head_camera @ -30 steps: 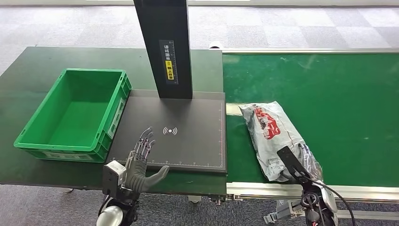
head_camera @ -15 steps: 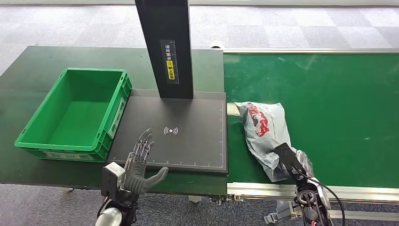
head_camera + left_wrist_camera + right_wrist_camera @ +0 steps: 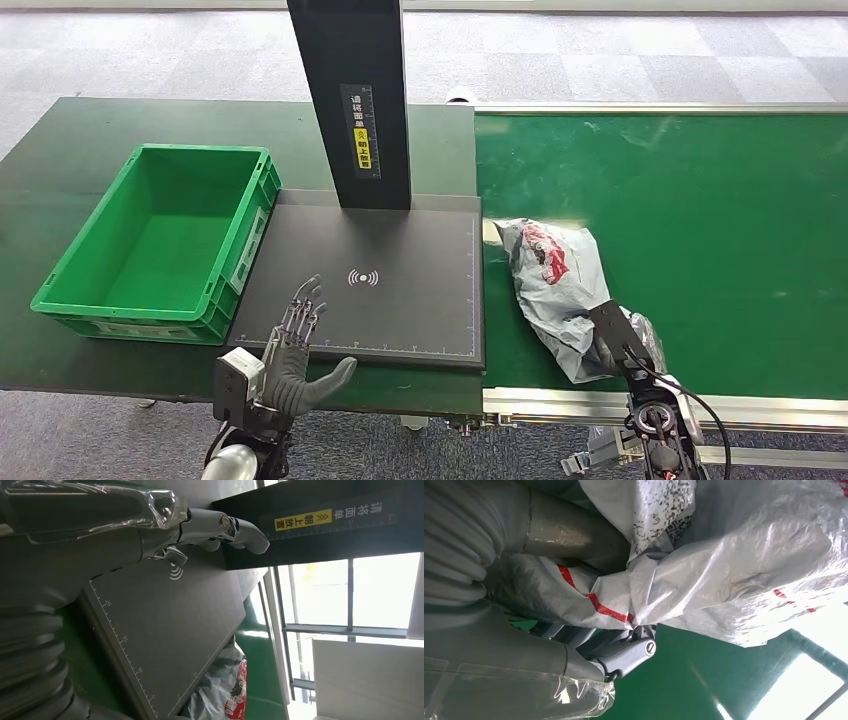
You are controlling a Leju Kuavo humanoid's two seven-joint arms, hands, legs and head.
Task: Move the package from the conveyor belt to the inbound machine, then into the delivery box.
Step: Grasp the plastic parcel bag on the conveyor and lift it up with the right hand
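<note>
The package [image 3: 553, 285], a crumpled grey plastic mailer with red print, lies on the green conveyor belt [image 3: 700, 200], close to the belt's edge nearest the inbound machine [image 3: 375, 290]. Its far end is just beside the machine's flat black platform; its near end lies toward the belt's front rail.

The right hand [image 3: 622, 345] is at the near end of the package. In the right wrist view the thumb lies over the plastic and the fingers [image 3: 624, 660] curl in beneath it, with bunched film clamped between them: the hand grips the package [image 3: 734, 555].

The left hand [image 3: 297, 345] is over the front edge of the machine's platform, fingers spread apart and pointing toward the black upright column [image 3: 355, 100], thumb out to the side. It holds nothing. In the left wrist view the fingers [image 3: 235, 527] extend above the ruled platform surface [image 3: 165, 630], and the package [image 3: 225, 690] is visible past the platform's edge.

The delivery box [image 3: 160, 245], a green open crate, stands on the dark worktop [image 3: 60, 150], just beside the platform on the side opposite the belt.
</note>
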